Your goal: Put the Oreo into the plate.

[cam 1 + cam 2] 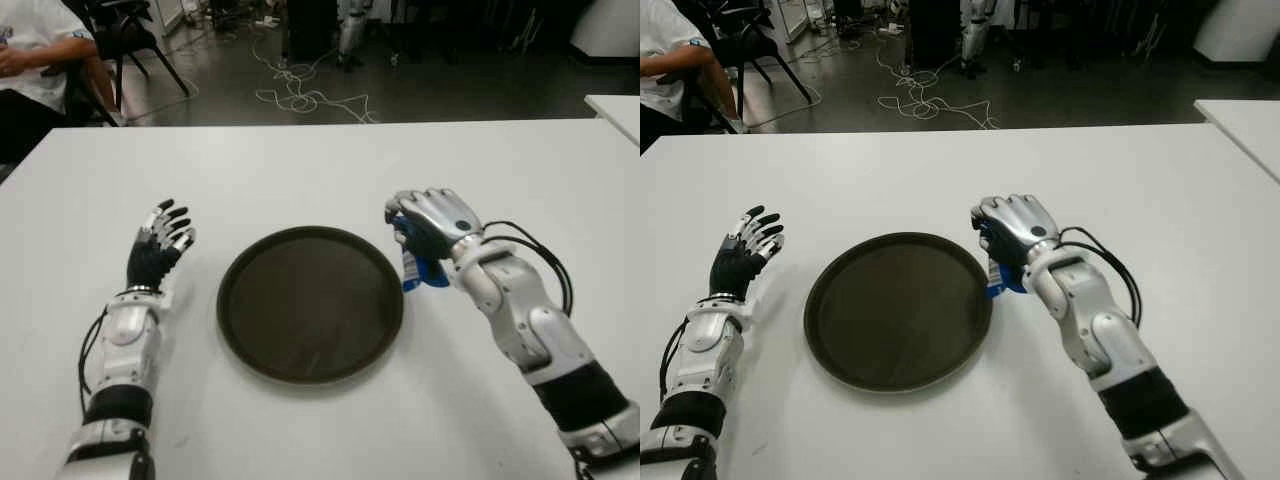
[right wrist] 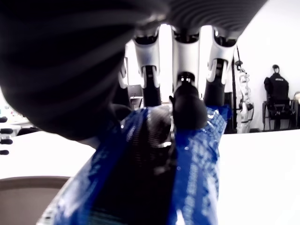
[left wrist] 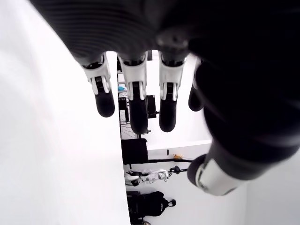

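Observation:
A dark round plate [image 1: 310, 303] lies in the middle of the white table [image 1: 300, 170]. My right hand [image 1: 428, 228] hovers just beyond the plate's right rim, fingers curled around a blue Oreo packet [image 1: 413, 266]. In the right wrist view the blue packet [image 2: 197, 173] fills the palm with a fingertip [image 2: 187, 110] pressed on it. The packet's lower end pokes out below the hand, close to the plate's edge. My left hand [image 1: 158, 245] shows to the left of the plate, fingers [image 3: 136, 105] spread and holding nothing.
A person [image 1: 40, 60] sits on a chair at the far left behind the table. Cables [image 1: 300, 95] lie on the floor beyond the table's far edge. A second white table [image 1: 615, 108] shows at the far right.

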`<control>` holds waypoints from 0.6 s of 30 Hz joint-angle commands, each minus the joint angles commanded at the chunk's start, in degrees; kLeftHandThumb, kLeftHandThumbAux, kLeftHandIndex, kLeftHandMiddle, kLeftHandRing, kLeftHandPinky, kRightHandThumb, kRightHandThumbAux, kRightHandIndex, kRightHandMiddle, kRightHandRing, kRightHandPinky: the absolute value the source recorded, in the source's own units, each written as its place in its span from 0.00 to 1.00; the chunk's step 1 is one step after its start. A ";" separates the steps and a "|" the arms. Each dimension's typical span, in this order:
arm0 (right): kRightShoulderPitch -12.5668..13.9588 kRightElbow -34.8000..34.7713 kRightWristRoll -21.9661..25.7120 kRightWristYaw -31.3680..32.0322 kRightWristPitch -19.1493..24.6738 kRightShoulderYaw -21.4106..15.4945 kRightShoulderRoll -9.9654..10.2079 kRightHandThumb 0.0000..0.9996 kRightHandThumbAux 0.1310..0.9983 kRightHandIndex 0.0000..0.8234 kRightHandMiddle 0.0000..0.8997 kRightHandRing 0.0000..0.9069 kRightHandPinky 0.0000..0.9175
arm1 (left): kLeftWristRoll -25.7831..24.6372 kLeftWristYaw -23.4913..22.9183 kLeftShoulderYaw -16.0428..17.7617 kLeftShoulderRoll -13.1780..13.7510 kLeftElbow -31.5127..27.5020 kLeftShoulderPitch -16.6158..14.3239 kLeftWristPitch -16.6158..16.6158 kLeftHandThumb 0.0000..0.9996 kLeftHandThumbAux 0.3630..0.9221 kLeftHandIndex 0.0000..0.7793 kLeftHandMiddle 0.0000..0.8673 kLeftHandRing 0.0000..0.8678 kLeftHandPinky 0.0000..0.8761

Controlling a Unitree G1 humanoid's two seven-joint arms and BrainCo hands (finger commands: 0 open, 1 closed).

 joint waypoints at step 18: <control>-8.45 10.49 -0.94 -3.43 -0.29 6.94 6.11 0.69 0.69 0.52 0.72 0.73 0.71 | 0.65 0.85 -0.73 -1.16 -0.86 0.53 -0.77 0.12 0.65 0.14 0.23 0.20 0.15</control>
